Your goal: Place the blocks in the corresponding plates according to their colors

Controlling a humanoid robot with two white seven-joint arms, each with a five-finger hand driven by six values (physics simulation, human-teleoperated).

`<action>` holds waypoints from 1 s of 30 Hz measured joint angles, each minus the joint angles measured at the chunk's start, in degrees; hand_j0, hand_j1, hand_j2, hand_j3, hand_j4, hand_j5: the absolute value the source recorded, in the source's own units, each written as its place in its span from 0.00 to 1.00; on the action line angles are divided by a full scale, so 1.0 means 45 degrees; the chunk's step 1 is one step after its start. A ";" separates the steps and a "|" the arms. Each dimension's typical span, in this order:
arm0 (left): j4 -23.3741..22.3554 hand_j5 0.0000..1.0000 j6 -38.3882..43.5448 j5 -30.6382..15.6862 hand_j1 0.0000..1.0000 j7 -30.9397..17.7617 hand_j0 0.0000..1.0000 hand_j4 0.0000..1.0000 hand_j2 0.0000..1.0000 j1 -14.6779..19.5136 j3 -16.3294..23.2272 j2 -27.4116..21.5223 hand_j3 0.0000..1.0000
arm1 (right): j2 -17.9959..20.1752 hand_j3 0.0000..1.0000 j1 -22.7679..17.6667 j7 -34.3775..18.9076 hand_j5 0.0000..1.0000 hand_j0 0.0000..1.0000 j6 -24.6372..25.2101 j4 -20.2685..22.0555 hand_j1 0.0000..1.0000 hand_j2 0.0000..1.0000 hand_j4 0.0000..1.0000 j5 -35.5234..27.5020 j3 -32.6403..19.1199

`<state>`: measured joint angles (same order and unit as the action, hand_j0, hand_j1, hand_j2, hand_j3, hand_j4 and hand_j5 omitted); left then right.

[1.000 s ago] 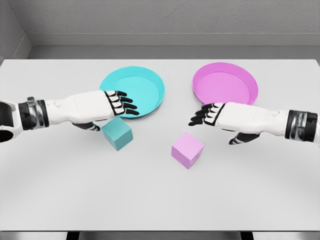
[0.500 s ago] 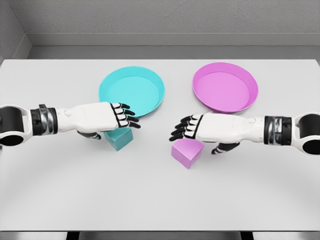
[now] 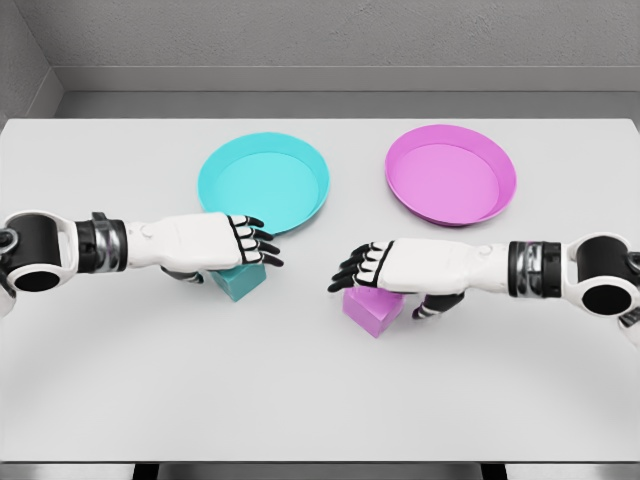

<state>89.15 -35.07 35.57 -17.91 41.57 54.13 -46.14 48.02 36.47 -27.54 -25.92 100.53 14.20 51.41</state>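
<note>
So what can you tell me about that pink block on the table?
The pink block is a plain cube with a smooth, matte surface, pale pink, matching the pink plate behind it. It sits flat on the white table, turned so one corner points toward the camera, and is not in any plate. The right hand is right over it with fingers spread, covering its top; only its lower part shows. Whether the hand touches it cannot be told.

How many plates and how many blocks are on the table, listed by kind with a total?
Plates: 2, one cyan plate and one pink plate.
Blocks: 2, one cyan block under the left hand and one pink block under the right hand.
Total: 4
</note>
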 measured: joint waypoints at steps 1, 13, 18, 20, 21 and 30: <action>0.0000 1.00 0.0000 0.0036 1.00 -0.0069 1.00 1.00 1.00 0.0039 0.0031 0.0002 1.00 | -0.0052 1.00 0.0078 0.0001 1.00 1.00 0.0223 0.0000 1.00 1.00 1.00 -0.0002 0.0008; 0.0029 0.64 0.0053 0.0013 0.64 -0.0700 0.64 0.64 0.64 0.0137 0.0187 0.0005 0.64 | -0.0323 1.00 0.0098 -0.0013 1.00 1.00 0.1508 -0.0004 1.00 1.00 1.00 -0.0014 0.0385; 0.0033 0.58 0.0092 -0.0102 0.58 -0.0741 0.58 0.58 0.58 0.0137 0.0204 0.0005 0.58 | -0.0493 1.00 0.0098 -0.0016 1.00 1.00 0.1616 -0.0017 1.00 1.00 1.00 0.0001 0.0655; 0.0033 0.56 0.0091 -0.0118 0.56 -0.0740 0.56 0.56 0.56 0.0156 0.0199 0.0003 0.56 | -0.0546 1.00 0.0098 -0.0014 1.00 1.00 0.1629 -0.0020 1.00 1.00 1.00 0.0002 0.0711; 0.0039 0.56 0.0092 -0.0125 0.56 -0.0742 0.56 0.56 0.56 0.0157 0.0196 0.0004 0.56 | -0.0565 1.00 0.0078 -0.0013 1.00 1.00 0.1632 -0.0031 1.00 1.00 1.00 0.0002 0.0728; 0.0425 0.51 -0.0004 0.0033 0.51 -0.0818 0.51 0.51 0.51 0.0235 0.0180 -0.0033 0.51 | -0.0634 0.82 0.0000 -0.0017 0.82 0.82 0.1911 -0.0089 0.82 0.82 0.82 0.0018 0.0768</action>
<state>91.06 -35.09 35.72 -21.59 42.63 54.93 -46.29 45.17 36.48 -27.62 -17.32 100.13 14.28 54.86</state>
